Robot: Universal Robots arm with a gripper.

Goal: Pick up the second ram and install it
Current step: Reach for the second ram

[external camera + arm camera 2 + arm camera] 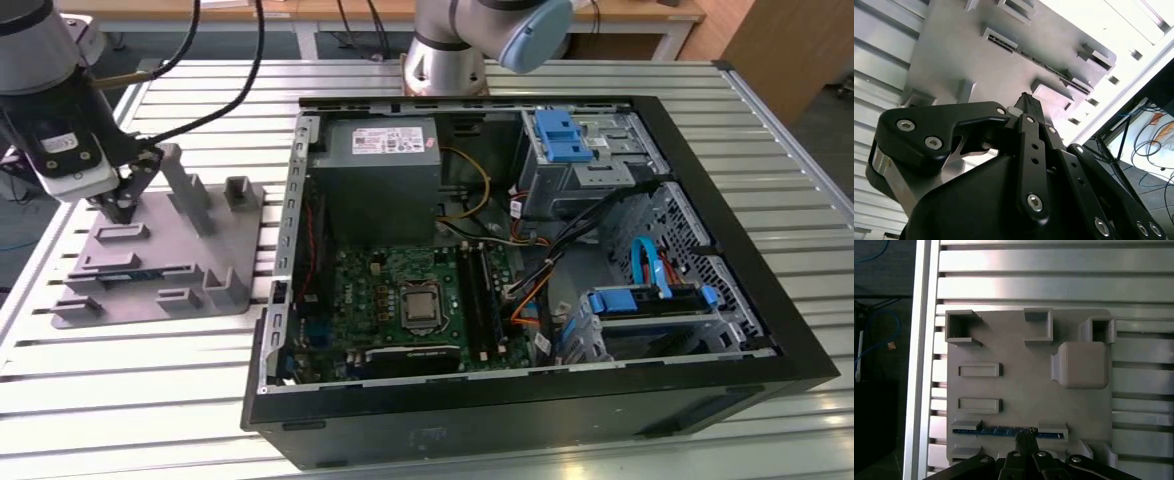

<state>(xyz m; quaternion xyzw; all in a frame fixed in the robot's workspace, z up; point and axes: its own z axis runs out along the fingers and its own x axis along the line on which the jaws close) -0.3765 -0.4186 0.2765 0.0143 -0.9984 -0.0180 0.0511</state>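
The second ram (999, 431) stands on its long edge in a grey fixture plate (1024, 385). It shows as a thin blue-green strip, caught at either end by small raised holders (1052, 428). The plate lies on the slatted aluminium worktop (200, 90), just beside the open computer case (534, 430), on the exterior view's left. The green motherboard (387, 300) is well apart from the stick, inside that case.

The end effector (1024, 436) has its fingers drawn close together, with a narrow gap at most. In the first wrist view its tip lines up with the middle of the stick. In the exterior view the end effector (118, 212) hangs well above the plate, so it does not touch the stick at all (though a part this thin would need hardly any opening).

By its look the stick should be very light and stiff, a bare board that will not sag when lifted from one spot. It is probably fragile in its own way: the small parts on its flat faces and the contacts along its lower edge would not take scraping or a hard squeeze. The sensible hold is across the two flat faces, along the upper edge and near the middle of its length (the stretch the holders leave free). There it should hang level and not tip. The faces are smooth and narrow, so a shallow or off-centre pinch could let it pivot or slip.
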